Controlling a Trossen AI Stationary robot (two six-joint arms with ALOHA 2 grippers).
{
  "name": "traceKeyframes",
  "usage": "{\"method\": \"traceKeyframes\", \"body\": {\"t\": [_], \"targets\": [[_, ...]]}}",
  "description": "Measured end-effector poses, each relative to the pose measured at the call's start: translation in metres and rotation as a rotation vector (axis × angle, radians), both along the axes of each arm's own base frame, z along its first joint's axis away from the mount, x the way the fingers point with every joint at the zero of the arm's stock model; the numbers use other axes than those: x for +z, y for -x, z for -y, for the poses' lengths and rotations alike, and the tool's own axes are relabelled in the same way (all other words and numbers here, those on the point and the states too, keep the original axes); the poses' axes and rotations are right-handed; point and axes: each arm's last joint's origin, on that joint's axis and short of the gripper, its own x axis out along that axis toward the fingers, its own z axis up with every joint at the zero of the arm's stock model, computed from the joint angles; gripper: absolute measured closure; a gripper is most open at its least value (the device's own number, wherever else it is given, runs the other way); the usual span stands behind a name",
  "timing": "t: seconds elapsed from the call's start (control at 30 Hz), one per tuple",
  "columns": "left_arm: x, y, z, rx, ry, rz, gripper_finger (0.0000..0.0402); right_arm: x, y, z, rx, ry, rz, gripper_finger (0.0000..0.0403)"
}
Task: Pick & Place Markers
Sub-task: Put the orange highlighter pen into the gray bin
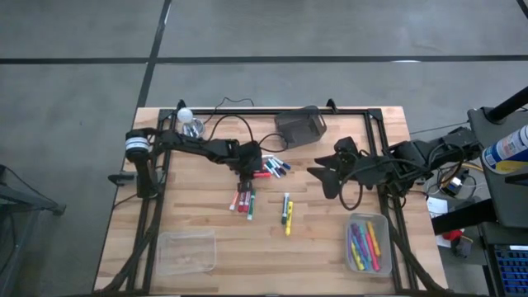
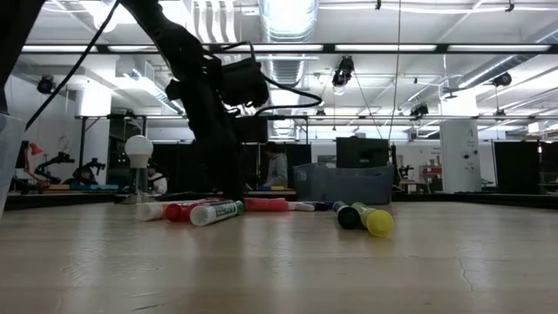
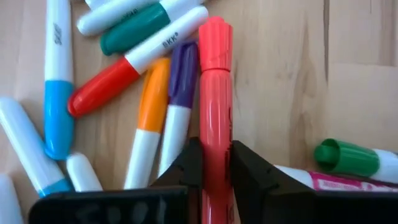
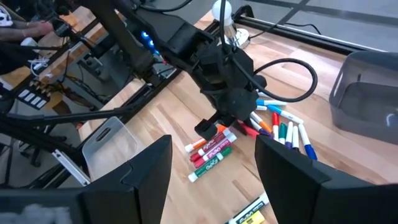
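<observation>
Left pincer clamped low at mid-surface, right arm waiting

The left arm reaches in from the surface's back-left corner, elbow bent, its wrist tipped steeply down over the middle of the surface; the left pincer [image 3: 216,177] is down at the wood with its two dark fingers [image 3: 186,165] pressed against the sides of a red marker [image 3: 214,93]. The right arm lies folded at the right side of the surface, and the right pincer [image 4: 211,180] hangs above it, fingers about half open.

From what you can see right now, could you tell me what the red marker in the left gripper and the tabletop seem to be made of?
Red marker: likely glossy plastic, with bright highlights along its barrel. Table: wood, probably matte-sealed planks, showing grain and seams. The left gripper is shut on the marker.
</observation>
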Motion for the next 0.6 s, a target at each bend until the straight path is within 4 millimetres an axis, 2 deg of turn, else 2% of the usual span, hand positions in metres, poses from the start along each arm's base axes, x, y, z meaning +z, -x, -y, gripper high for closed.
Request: {"method": "traceKeyframes", "body": {"t": [0.1,0.23,0.33,0.5,0.6], "targets": [[0.014,-0.003,0.000,0.026,0.023,0.032,0.0355,0.001,0.000,0.000,-0.007,0.004,0.010,0.0184],[0.055,-0.009,-0.001,0.060,0.066,0.169,0.0355,0.001,0.000,0.001,-0.033,0.026,0.015,0.0184],[0.093,-0.012,-0.002,0.083,0.112,0.289,0.0355,0.002,0.000,0.002,-0.071,0.050,0.026,0.0184],[0.170,-0.010,0.000,0.075,0.148,0.532,0.0355,0.008,-0.002,0.003,-0.141,0.091,0.098,0.0184],[0.207,-0.007,0.001,0.068,0.179,0.646,0.0355,0.012,-0.003,0.004,-0.183,0.135,0.140,0.0184]]}}
